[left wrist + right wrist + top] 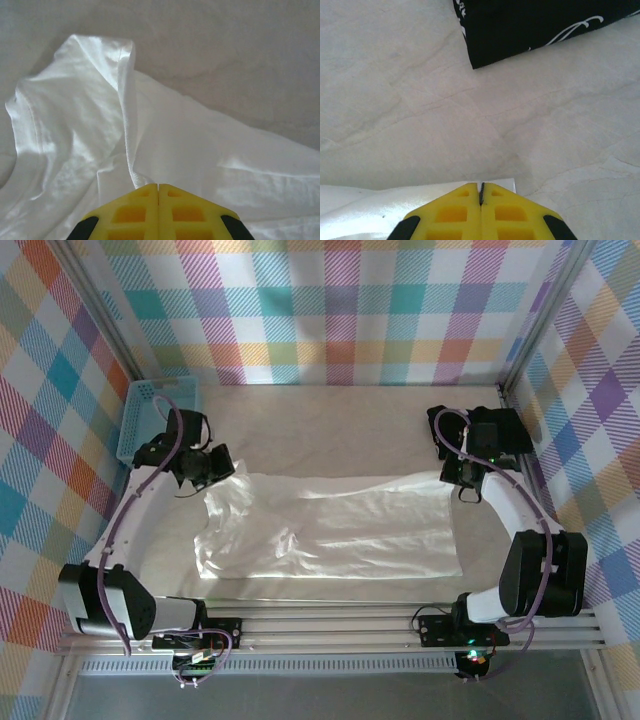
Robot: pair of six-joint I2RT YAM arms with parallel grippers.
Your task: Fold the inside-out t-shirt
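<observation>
- The left arm [150, 490] reaches forward from its base at the near left corner. Its wrist hangs over the shirt's [330, 530] far left corner.
- The left fingers [158, 189] are pressed fully together, with no gap at the tips. A raised fold of the shirt [125, 125] runs straight down into them, so they appear to pinch it.
- The right arm [520, 520] rises from its base at the near right, bends at the elbow by the right wall, and reaches forward to the shirt's far right corner.
- The right fingers [481, 186] are closed to a hairline dark seam. The corner edge of the shirt [395, 210] lies right at their tips, apparently nipped between them.
- Count: two arms, one white shirt, one blue basket [150, 415], one black garment [535, 25] with white marks.
- The shirt lies spread across the middle of the counter [340, 430] between the two arms. Its right part is smooth, and its left part is rumpled and lifted.
- The basket stands at the far left corner, just beyond the left wrist.
- The black garment lies on the counter beyond the right fingers, apart from the shirt.
- The counter carries a pale, creased cover. Aluminium rails [330, 625] run along its near edge.
- Pastel plaid walls [350, 310] enclose it on the left, far and right sides.
</observation>
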